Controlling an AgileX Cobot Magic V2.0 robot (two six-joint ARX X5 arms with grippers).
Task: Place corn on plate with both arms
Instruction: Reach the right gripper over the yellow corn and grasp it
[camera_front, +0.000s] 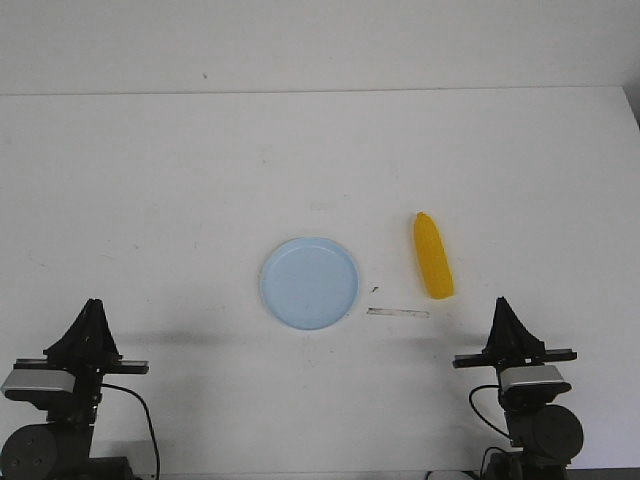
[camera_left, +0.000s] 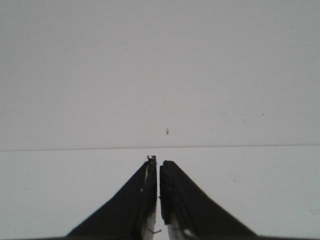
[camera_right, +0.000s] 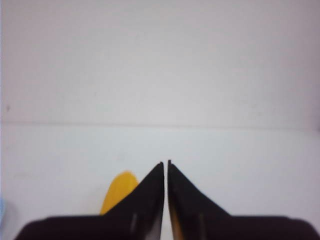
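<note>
Both grippers, left gripper (camera_front: 92, 305) and right gripper (camera_front: 502, 303), closed, holding nothing.
Yellow corn (camera_front: 433, 255) right of center, beside blue plate (camera_front: 310, 283), probably waiting for pickup.

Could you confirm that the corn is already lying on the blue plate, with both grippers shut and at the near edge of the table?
Not quite: the corn is not on the plate. In the front view it lies on the bare table to the plate's right, clear of the rim. The rest holds: the left gripper and right gripper are shut, near the table's front edge.
</note>
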